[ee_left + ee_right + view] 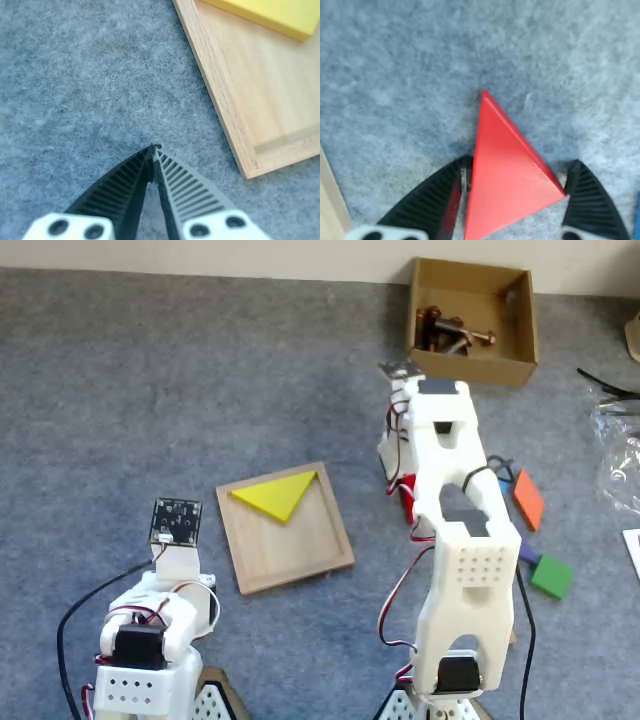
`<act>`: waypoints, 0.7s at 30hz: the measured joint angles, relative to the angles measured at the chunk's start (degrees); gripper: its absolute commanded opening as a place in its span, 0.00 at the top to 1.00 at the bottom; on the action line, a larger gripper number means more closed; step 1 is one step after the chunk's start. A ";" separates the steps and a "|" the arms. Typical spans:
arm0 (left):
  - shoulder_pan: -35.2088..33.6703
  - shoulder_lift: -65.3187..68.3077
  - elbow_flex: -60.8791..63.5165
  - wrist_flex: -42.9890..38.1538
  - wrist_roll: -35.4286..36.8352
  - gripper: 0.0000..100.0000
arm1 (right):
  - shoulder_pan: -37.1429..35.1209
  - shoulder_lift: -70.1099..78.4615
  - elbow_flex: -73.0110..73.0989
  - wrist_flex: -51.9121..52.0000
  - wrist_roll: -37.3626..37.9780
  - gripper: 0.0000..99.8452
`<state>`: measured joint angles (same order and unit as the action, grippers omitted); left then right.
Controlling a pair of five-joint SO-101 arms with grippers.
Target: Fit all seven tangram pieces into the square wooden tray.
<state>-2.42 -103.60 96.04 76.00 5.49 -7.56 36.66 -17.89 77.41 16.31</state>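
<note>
Grey felt is covering the worktop (pixel 120 390), and the square wooden tray (pixel 290 545) is lying on it between the two arms. Just to the left of the tray's near-left corner, the left end effector (pixel 154 148) is hanging low over bare felt with its fingers pressed together, tips meeting, gripping nothing. Inside the tray, a yellow triangle (pixel 277 495) is lying flat against the far rim, its point aiming toward the tray's middle; the remaining floor of the tray is showing plain wood.

To the right of the tray, close beside its right rim, the right end effector (pixel 520 162) is pinching a red triangle (pixel 505 165). Its fingers (pixel 452 185) are standing wide apart, one against each side of the piece, whose sharp tip is pointing away from the wrist over the felt.

Farther right of the tray, past that arm, an orange piece (pixel 528 498), a purple piece (pixel 527 553) and a green square (pixel 551 576) are lying on the felt. Beyond the tray, to its far right, a cardboard box (pixel 470 350) is sitting.
</note>
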 measured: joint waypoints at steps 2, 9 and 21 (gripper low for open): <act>0.00 0.00 0.00 0.00 0.00 0.99 | 0.00 0.00 0.00 0.00 0.00 0.68; 0.00 0.00 0.00 0.00 0.00 0.99 | 0.00 0.00 0.00 0.26 -0.09 0.68; 0.00 0.00 0.00 0.00 0.00 0.99 | 0.00 -0.09 0.09 2.64 -0.70 0.68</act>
<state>-2.42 -103.60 96.04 76.00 5.49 -7.56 36.57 -17.80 80.04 15.60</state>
